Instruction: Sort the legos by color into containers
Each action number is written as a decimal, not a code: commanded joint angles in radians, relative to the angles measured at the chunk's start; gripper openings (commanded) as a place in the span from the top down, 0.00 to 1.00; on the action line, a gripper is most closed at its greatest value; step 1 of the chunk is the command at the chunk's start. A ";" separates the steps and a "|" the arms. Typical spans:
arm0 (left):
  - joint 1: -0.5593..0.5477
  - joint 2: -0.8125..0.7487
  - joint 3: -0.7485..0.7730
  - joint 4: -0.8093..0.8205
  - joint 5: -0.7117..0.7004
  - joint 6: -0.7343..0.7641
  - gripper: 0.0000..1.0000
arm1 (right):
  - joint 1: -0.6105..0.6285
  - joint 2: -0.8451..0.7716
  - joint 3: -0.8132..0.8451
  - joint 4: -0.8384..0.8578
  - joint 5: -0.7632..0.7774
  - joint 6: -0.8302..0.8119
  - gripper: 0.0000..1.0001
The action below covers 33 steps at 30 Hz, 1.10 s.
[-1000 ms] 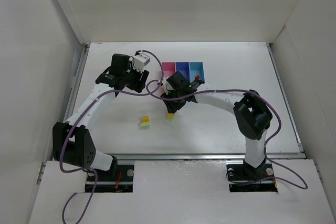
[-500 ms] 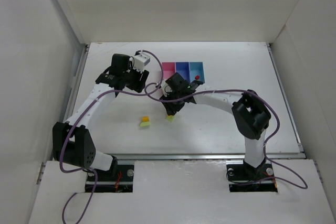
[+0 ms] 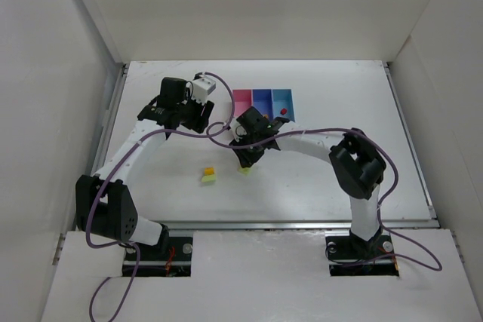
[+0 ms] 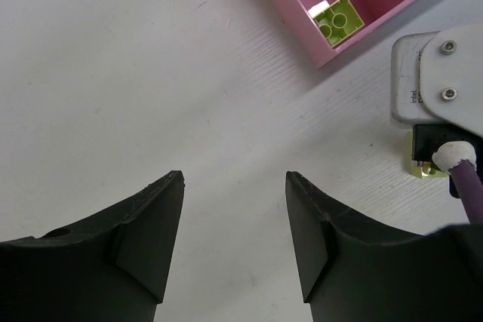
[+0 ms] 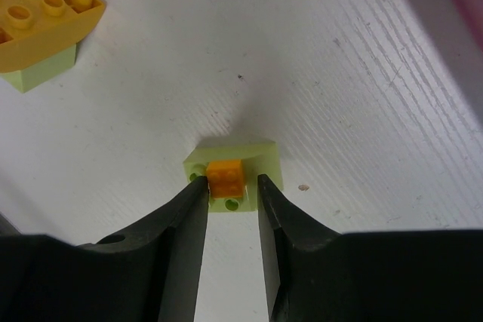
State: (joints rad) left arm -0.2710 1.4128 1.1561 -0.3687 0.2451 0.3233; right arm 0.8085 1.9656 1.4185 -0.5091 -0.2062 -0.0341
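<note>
- Our right pincer (image 5: 232,185) straddles the orange lego (image 5: 226,177) atop the lime lego (image 5: 266,157), jaws nearly touching; we cannot tell if pinching.
- Left pincer (image 4: 234,186) hangs spread, farther from that orange lego.

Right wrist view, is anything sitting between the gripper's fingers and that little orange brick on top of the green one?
Nothing visible does. The right gripper straddles the orange brick, which sits on the lime green brick, one finger close on each side. The yellow brick lies well off to the side.
</note>
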 commanded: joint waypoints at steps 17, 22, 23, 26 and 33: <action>0.006 0.008 0.008 -0.001 -0.003 -0.017 0.47 | 0.029 0.013 0.022 0.027 -0.002 -0.004 0.88; 0.006 0.008 0.008 -0.001 -0.003 -0.017 0.47 | 0.029 0.013 0.031 0.027 -0.002 0.005 1.00; 0.006 0.008 0.008 -0.001 -0.003 -0.017 0.47 | 0.029 0.013 0.031 0.027 -0.002 0.005 1.00; 0.006 0.008 0.008 -0.010 -0.003 -0.017 0.47 | 0.029 0.004 0.042 0.027 -0.002 0.029 1.00; 0.006 -0.051 0.048 -0.021 0.019 0.002 0.45 | 0.008 -0.074 0.028 0.018 -0.035 0.075 1.00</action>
State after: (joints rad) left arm -0.2710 1.4254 1.1564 -0.3790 0.2432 0.3168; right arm 0.8257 1.9621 1.4189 -0.5083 -0.2134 0.0071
